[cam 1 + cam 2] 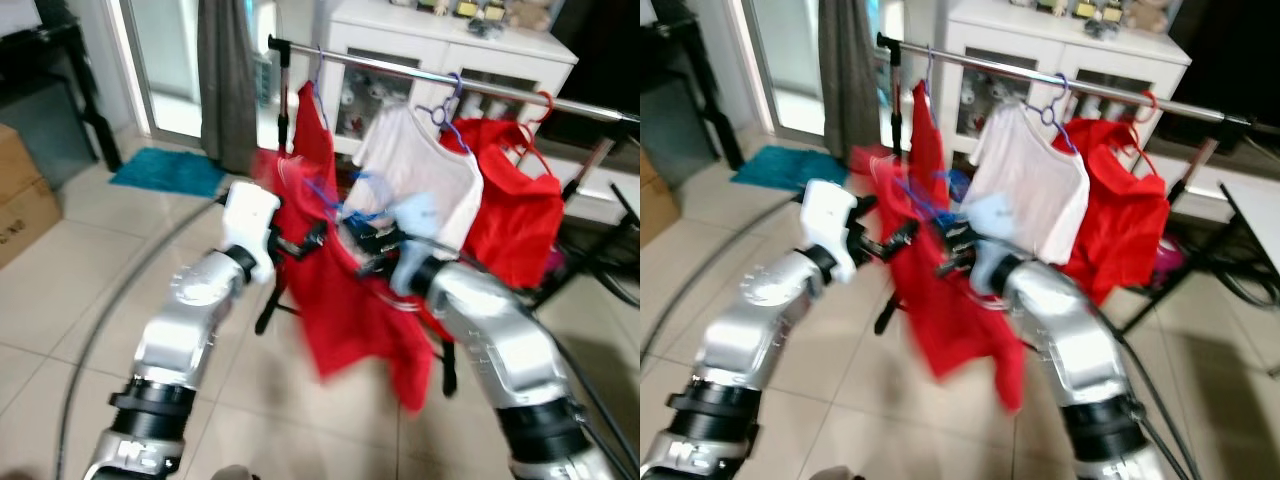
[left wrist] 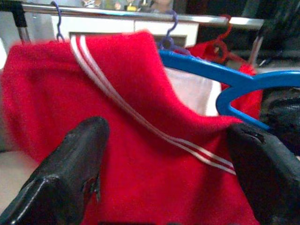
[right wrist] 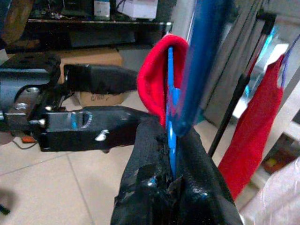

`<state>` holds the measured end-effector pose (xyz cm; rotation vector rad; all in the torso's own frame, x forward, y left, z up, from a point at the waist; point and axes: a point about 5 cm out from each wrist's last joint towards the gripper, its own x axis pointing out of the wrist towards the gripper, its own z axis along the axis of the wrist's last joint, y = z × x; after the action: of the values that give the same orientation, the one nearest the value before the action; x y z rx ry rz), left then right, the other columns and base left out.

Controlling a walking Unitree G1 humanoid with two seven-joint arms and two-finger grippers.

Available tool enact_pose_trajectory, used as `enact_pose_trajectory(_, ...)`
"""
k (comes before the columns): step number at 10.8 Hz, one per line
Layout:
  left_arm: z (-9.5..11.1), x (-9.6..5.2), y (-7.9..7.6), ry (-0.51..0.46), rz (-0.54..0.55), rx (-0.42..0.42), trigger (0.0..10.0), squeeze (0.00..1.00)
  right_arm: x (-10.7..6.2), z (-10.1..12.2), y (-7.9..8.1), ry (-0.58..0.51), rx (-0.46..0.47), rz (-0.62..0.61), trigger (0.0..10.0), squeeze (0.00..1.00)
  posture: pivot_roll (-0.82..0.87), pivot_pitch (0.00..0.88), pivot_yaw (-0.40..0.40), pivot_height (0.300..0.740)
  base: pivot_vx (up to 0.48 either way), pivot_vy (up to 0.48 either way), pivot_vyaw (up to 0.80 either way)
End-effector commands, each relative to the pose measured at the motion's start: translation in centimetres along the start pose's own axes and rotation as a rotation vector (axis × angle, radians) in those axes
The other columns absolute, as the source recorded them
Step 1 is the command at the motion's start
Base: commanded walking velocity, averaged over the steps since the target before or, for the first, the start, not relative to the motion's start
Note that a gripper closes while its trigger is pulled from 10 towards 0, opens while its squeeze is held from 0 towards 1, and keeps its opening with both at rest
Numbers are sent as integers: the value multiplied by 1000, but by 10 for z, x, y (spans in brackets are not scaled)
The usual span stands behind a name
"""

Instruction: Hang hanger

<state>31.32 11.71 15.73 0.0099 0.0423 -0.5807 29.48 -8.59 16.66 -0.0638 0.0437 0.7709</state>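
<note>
A red shirt (image 1: 350,310) with white stripes hangs on a blue hanger (image 2: 211,70), held up between my two arms in front of the silver clothes rail (image 1: 400,70). My right gripper (image 3: 171,140) is shut on the blue hanger's thin bar, just right of the shirt's collar. My left gripper (image 2: 166,131) is open, its fingers (image 2: 70,173) spread on either side of the shirt's red cloth. On the rail hang a red garment (image 1: 315,130), a white shirt (image 1: 420,170) and another red shirt (image 1: 510,220).
A white cabinet (image 1: 450,50) stands behind the rail, and a grey curtain (image 1: 225,80) hangs at its left end. A teal mat (image 1: 170,170) and a cardboard box (image 1: 20,200) lie left. A black cable (image 1: 110,310) crosses the tiles. Black rack legs (image 1: 600,270) stand right.
</note>
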Motion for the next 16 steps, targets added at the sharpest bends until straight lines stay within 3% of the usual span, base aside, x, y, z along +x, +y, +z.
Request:
enact_pose_trajectory(1, 16, 9, -11, -66, -68, -6, 10000, 1000, 2, 11, -1, -45, -41, 11, 0, 0, -96, 0, -83, 740, 0, 0, 0)
enact_pose_trajectory(2, 19, 9, -13, -93, -82, -41, 10000, 910, 4, 11, 1, -46, -55, 30, 0, 0, -86, 0, -102, 740, 0, 0, 0)
enact_pose_trajectory(3, 15, 10, -14, -73, -85, -70, 10000, 0, 7, 12, 4, -54, -63, 65, 0, 0, -76, 0, -117, 740, 0, 0, 0)
enact_pose_trajectory(5, 12, 9, -28, -69, -198, -82, 10000, 0, 12, 15, 3, -50, -92, 92, 0, 0, -84, 0, -101, 740, 0, 0, 0)
enact_pose_trajectory(6, 8, 3, -36, -43, -250, -50, 10000, 0, 14, 11, 1, -21, -111, 79, 0, 0, -86, 0, -103, 740, 0, 0, 0)
enact_pose_trajectory(7, 0, -3, -31, 8, -211, -1, 10000, 0, 15, 8, -1, -1, -113, 62, 0, 0, -82, 0, -106, 740, 0, 0, 0)
enact_pose_trajectory(8, -1, -8, -24, 9, -169, -12, 10000, 0, 18, 7, -3, 1, -108, 51, 0, 0, -82, 0, -106, 740, 0, 0, 0)
enact_pose_trajectory(10, 8, -7, -27, -51, -205, -116, 10000, 0, 22, 9, -2, -6, -114, 73, 0, 0, -72, 0, -113, 740, 0, 0, 0)
enact_pose_trajectory(12, 3, -4, -26, 8, -182, -132, 10000, 0, 25, 8, 3, -5, -123, 102, 0, 0, -72, 0, -116, 740, 0, 0, 0)
enact_pose_trajectory(13, -8, 0, -10, 78, -44, -149, 1608, 0, 28, 12, 3, -16, -134, 109, 0, 0, -82, 0, -101, 740, 0, 0, 0)
enact_pose_trajectory(14, -8, 1, -6, 78, -20, -158, 0, 0, 27, 14, 1, -22, -137, 104, 0, 0, -84, 0, -98, 740, 0, 0, 0)
enact_pose_trajectory(16, -5, -1, -3, 69, -10, -158, 0, 0, 26, 11, 2, -20, -135, 103, 0, 0, -84, 0, -96, 740, 0, 0, 0)
